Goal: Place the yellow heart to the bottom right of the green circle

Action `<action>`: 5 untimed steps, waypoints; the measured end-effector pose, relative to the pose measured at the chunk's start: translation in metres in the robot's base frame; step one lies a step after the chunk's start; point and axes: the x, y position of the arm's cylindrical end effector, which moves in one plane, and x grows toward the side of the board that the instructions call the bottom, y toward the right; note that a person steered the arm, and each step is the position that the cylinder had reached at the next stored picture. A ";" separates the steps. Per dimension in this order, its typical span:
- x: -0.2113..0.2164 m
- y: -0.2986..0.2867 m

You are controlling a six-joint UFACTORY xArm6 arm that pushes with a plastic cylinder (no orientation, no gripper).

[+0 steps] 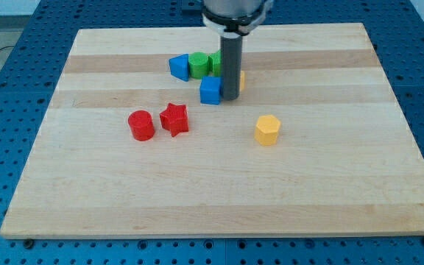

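A sliver of a yellow block (241, 79), probably the yellow heart, shows just right of my rod, which hides most of it. The green circle (199, 65) lies near the view's top centre, up and left of that yellow block. My tip (230, 99) rests on the board between the blue cube (210, 90) on its left and the yellow block on its right, close to both. A second green block (216, 61), partly hidden by the rod, sits right of the green circle.
A blue triangle-like block (179, 67) touches the green circle's left side. A red cylinder (141, 125) and a red star (174, 118) lie at centre left. A yellow hexagon (267, 129) lies right of centre. The wooden board (212, 213) sits on a blue pegboard table.
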 end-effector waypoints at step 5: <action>-0.025 0.062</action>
